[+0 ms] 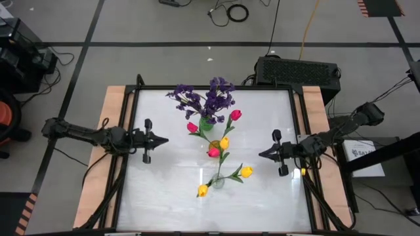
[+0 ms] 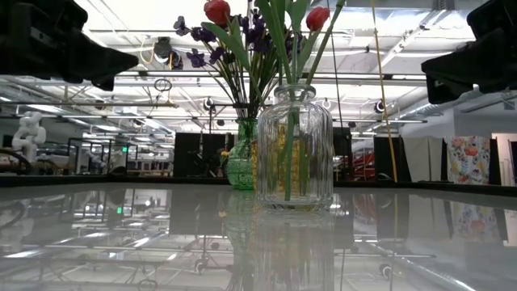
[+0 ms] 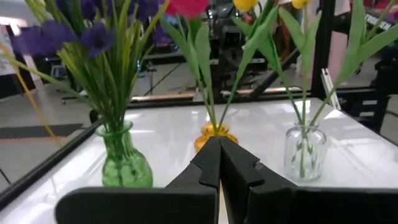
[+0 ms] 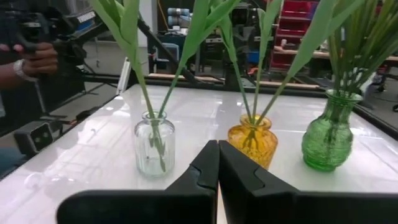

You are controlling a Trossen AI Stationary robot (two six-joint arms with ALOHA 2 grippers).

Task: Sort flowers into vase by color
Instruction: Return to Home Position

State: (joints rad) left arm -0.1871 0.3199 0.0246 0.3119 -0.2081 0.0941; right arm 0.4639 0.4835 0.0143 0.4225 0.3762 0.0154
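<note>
Flowers [image 1: 224,143] stand grouped by colour in a short row down the middle of the white table [image 1: 164,190]. Purple sprigs [image 1: 209,98] fill the green vase [image 1: 206,124] at the end of the row farthest from the low camera. Pink-red tulips [image 1: 235,115] rise from the orange vase [image 4: 252,143] in the middle, and yellow tulips [image 1: 246,172] lean out of the transparent vase [image 4: 155,146] at the nearest end. From above, the orange vase is mostly hidden under blooms, so it probably sits just beside the green one, as the wrist views suggest. Each container is upright, and the stems reach far above the rims.

The left gripper [image 1: 163,139] hovers over the table's left part, pointing toward the row and well apart from it. Its jaws are pressed together with nothing between them. The right gripper [image 1: 262,155] mirrors it on the right side, its jaws likewise closed tight and empty.

In the right wrist view, a person's hand [image 4: 37,59] holds a dark object beyond the table edge.
</note>
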